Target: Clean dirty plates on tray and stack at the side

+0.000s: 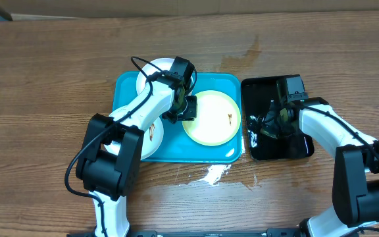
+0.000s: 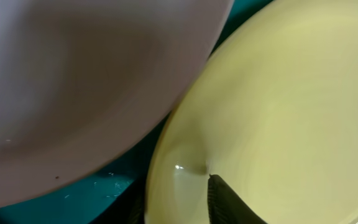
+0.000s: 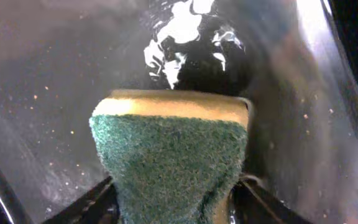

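Turquoise tray (image 1: pixel 125 89): sits in the middle of the wooden table (image 1: pixel 58 79), long side across, with all three plates in it.
Yellow-green plate (image 1: pixel 210 118): lies flat in the right half of the tray, with a small brown smear near its right side.
Rear white plate (image 1: pixel 151 74): in the tray's far-left corner, partly covered by the left arm. In the left wrist view its edge (image 2: pixel 73 81) overlaps the yellow-green plate's rim (image 2: pixel 291 112), with a strip of the tray (image 2: pixel 114 183) showing below them.
Front white plate (image 1: pixel 151 138): in the tray's near-left corner, mostly hidden under the left arm, with a brown mark showing on it.
Left gripper (image 1: pixel 188 106): down at the left edge of the yellow-green plate. One dark finger (image 2: pixel 225 199) rests just inside that rim, but I cannot tell whether the pincer is clenched on it or loose.
Black tray (image 1: pixel 262 89): just beside the turquoise tray on its right, wet and glinting.
Right gripper (image 1: pixel 278 118): low over the black tray, grasping a sponge (image 3: pixel 173 162), green scouring face towards the camera and yellow foam behind, bulging between the fingers.
Puddle (image 1: pixel 210 174): a whitish splash on the table, touching the tray's near edge.
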Available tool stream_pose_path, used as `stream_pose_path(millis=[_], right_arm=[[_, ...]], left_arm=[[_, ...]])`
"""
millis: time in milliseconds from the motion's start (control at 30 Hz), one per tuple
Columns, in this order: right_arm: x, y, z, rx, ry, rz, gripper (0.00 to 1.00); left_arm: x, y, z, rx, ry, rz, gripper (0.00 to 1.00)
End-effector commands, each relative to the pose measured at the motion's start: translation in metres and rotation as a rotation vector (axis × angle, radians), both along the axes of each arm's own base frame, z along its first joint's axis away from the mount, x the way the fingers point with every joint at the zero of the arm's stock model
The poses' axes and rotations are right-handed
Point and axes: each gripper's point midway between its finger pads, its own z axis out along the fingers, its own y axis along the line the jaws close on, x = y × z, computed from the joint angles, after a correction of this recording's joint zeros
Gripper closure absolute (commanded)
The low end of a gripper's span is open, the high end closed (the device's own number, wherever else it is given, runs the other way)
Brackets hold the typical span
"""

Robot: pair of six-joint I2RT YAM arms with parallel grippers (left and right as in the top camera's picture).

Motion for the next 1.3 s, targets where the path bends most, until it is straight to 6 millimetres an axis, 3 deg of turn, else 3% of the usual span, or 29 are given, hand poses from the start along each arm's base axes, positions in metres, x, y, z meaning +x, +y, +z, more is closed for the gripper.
stream_pose_path(millis=[0,267,400,467,600,733,833,933,1000,1067,1100,1167,1267], right_arm=[[-0.001,0.002,0.005,0.015,-0.016,0.002,0.37],[-0.003,0.004,0.003,0.026,-0.007,0.011,0.42],[0.028,0.004,0.016,0.021,-0.135,0.051,0.29],[0.033,0.003,0.018,0.022,-0.156,0.047,0.27],[0.025,0.003,0.000,0.018,-0.101,0.049,0.27],[0.034,0.005,-0.006,0.024,-0.123,0.048,0.29],[0.039,0.005,-0.004,0.023,-0.145,0.048,0.41],[0.040,0.002,-0.004,0.013,-0.148,0.041,0.60],[0.039,0.001,-0.004,0.012,-0.143,0.040,0.96],[0.040,0.002,-0.003,0.012,-0.147,0.041,0.96],[0.042,0.001,-0.001,0.010,-0.153,0.043,0.87],[0.047,0.001,0.006,0.012,-0.161,0.040,0.46],[0.049,0.000,0.027,0.011,-0.144,0.037,0.41]], left_arm=[[0.002,-0.003,-0.001,-0.002,-0.004,-0.005,0.71],[0.002,-0.003,-0.001,-0.003,-0.003,-0.005,0.78],[0.001,-0.003,-0.001,-0.001,0.000,-0.005,0.77],[0.001,-0.003,-0.001,-0.001,0.000,-0.005,0.76],[0.001,-0.003,-0.001,-0.001,0.000,-0.005,0.76],[0.001,-0.003,-0.001,-0.001,0.000,-0.005,0.76],[0.001,-0.002,-0.001,0.000,0.001,-0.006,0.76],[0.001,-0.003,-0.001,0.000,0.000,-0.006,0.76],[0.001,-0.003,-0.001,0.000,0.000,-0.005,0.83],[0.002,-0.003,-0.001,-0.001,-0.002,-0.005,0.84],[0.002,-0.003,-0.001,-0.002,-0.004,-0.005,0.85],[0.002,-0.003,-0.001,-0.002,-0.004,-0.005,0.83],[0.001,-0.003,-0.001,-0.001,-0.001,-0.006,0.78]])
